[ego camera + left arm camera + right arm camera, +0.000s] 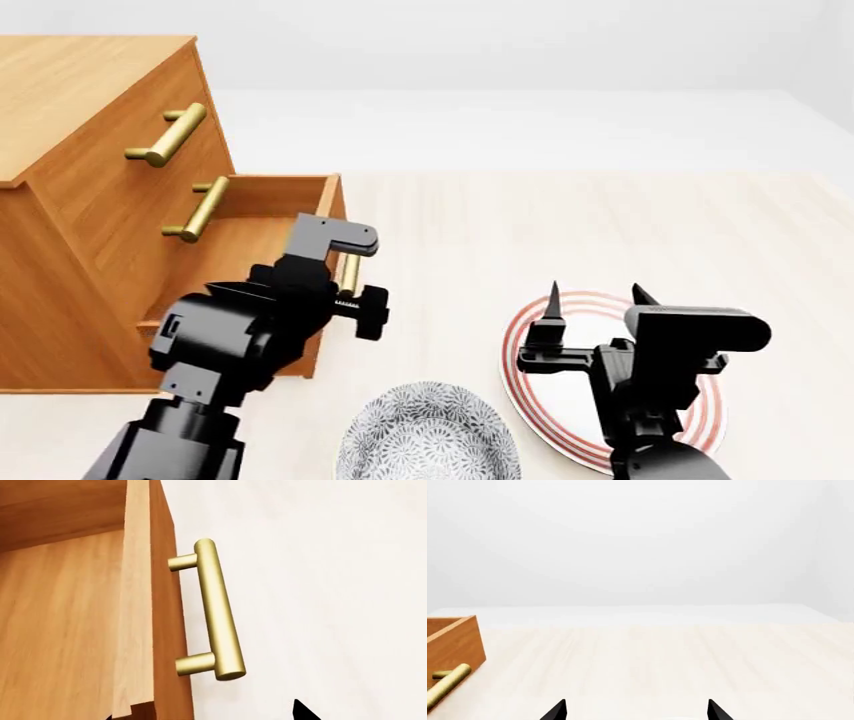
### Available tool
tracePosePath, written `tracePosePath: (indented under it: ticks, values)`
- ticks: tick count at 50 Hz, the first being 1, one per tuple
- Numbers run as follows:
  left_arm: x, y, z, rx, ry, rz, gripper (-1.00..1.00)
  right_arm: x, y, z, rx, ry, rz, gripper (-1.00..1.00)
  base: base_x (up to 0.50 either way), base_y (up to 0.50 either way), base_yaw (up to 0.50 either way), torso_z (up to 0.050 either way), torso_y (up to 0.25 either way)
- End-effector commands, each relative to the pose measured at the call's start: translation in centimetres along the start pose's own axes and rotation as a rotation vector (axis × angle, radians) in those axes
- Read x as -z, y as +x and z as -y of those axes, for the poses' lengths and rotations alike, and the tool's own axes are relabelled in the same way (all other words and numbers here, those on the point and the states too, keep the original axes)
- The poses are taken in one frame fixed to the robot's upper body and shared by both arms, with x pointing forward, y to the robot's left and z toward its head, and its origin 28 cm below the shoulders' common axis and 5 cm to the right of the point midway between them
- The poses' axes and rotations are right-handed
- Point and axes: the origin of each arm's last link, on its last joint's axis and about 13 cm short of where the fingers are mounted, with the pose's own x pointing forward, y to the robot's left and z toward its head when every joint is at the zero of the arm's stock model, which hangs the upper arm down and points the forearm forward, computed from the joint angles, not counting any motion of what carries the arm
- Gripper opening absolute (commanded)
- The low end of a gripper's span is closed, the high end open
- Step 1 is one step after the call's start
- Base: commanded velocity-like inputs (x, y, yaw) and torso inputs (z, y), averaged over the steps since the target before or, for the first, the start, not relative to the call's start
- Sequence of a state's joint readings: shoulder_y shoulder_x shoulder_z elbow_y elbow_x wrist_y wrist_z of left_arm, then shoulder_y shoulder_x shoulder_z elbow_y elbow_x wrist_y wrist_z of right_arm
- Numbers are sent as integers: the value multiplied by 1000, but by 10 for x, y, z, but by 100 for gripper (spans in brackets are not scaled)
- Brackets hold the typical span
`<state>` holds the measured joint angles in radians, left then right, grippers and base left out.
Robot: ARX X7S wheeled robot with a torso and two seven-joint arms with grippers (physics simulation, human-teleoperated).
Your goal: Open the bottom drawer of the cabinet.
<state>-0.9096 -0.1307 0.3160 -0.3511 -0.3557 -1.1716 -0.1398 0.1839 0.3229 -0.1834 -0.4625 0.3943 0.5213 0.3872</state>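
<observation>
Closest to my head camera is my black left arm, rising from the lower left, with my left gripper (350,268) up against the pulled-out bottom drawer (267,225); from this view I cannot tell whether its fingers are spread or pressed together. Its wrist camera looks along the drawer's brass bar handle (217,610), and two dark fingertips show at the frame edge, apart from the bar. That lowest orange-brown wooden drawer stands out from the boxy wood-grain cabinet (80,150), its inside open to view, below the two upper drawers' brass handles (167,135). My right gripper (594,295) hovers with its two pointed fingers spread apart, holding nothing, above a white plate with red rings (534,400). A grey patterned bowl (427,440) sits just beside that plate on the pale wooden tabletop (601,220).
</observation>
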Motion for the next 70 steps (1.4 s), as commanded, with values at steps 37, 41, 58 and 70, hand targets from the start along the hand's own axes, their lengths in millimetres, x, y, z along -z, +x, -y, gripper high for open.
tracePosePath:
  ticks: [37, 41, 58, 70]
  values:
    - [-5, -12, 15, 181, -22, 44, 100, -1, -1, 1, 1, 1, 1, 100, 0, 0, 0, 0, 0]
    - [-6, -12, 15, 192, -27, 45, 100, 0, -1, 1, 1, 1, 1, 100, 0, 0, 0, 0, 0]
    - [-6, -19, 17, 252, -31, 72, 100, -1, -1, 0, 0, 0, 1, 100, 0, 0, 0, 0, 1]
    - [-8, -26, 18, 283, -25, 112, 100, -2, 0, 0, -1, -2, 5, 100, 0, 0, 0, 0, 1]
